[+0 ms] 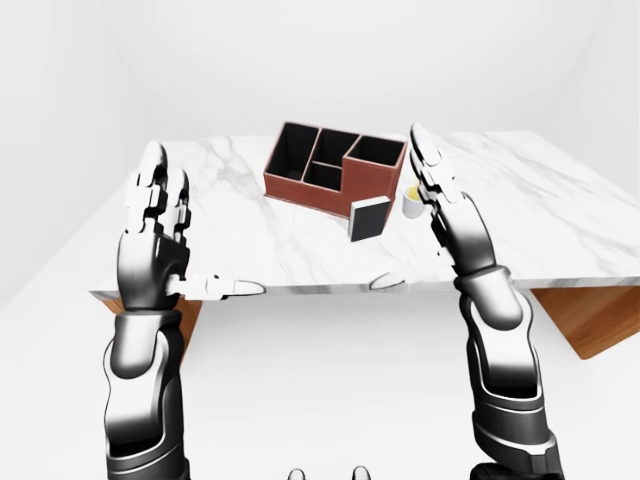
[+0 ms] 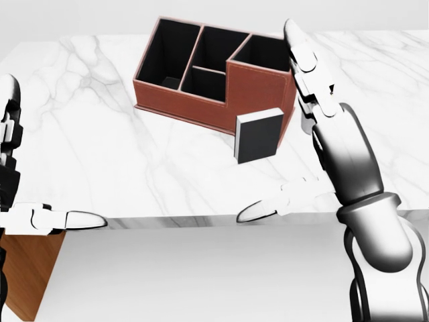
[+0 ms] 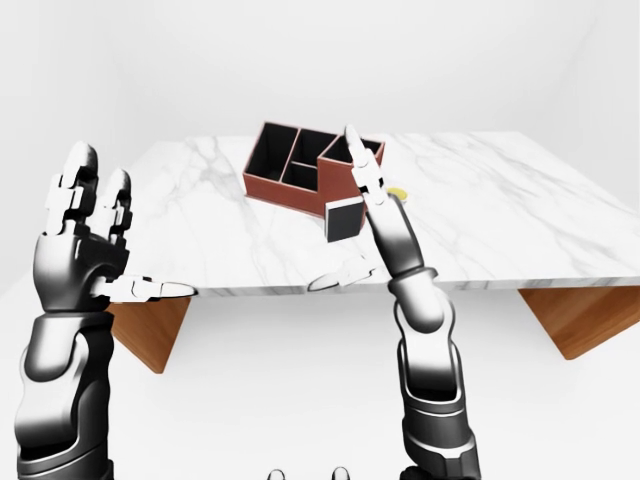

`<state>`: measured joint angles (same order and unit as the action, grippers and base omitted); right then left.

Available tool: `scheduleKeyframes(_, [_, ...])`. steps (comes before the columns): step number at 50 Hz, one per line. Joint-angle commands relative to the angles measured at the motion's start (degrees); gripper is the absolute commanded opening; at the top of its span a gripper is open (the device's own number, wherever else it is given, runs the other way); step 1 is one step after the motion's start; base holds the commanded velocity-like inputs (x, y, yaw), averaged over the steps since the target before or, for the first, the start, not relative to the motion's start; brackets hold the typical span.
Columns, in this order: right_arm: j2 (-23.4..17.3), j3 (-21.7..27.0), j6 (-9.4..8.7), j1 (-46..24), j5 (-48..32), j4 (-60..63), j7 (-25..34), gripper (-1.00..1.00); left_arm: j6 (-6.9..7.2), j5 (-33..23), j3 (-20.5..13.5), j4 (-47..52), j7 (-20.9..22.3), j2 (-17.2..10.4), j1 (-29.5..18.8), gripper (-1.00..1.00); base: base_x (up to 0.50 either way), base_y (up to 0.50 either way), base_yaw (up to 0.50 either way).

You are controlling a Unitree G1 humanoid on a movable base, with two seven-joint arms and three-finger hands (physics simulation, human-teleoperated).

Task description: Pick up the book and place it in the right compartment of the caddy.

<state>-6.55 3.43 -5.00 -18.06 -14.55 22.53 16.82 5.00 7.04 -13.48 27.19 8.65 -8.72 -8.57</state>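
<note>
White marble table (image 1: 540, 215) on wooden legs — brown caddy (image 2: 201, 80), dark upright book (image 2: 259, 135), small cup (image 1: 411, 202).

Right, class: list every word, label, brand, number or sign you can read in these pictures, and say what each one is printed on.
There is none to read.
The book shows a plain dark cover with no title.
The caddy has bare brown walls and black compartments, with no brand mark.
The white cup is small and partly hidden by the right hand; no print shows on it.
The marble table bears only veining.
</note>
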Motion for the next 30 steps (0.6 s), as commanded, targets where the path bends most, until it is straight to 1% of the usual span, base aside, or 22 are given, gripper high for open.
scheduleKeyframes(1, [-0.6, 0.5, 0.0, -1.5, -0.3, 2.8, 1.3, 1.0, 0.0, -0.1, -0.7, 2.4, -0.1, -0.3, -0.1, 1.0, 0.27, 0.0, 0.0])
scheduleKeyframes(30, [-1.5, 1.2, 0.0, -1.2, -1.4, 1.2, 1.3, 1.0, 0.0, -0.7, -0.9, 2.8, 0.4, -0.2, 0.3, 1.0, 0.27, 0.0, 0.0])
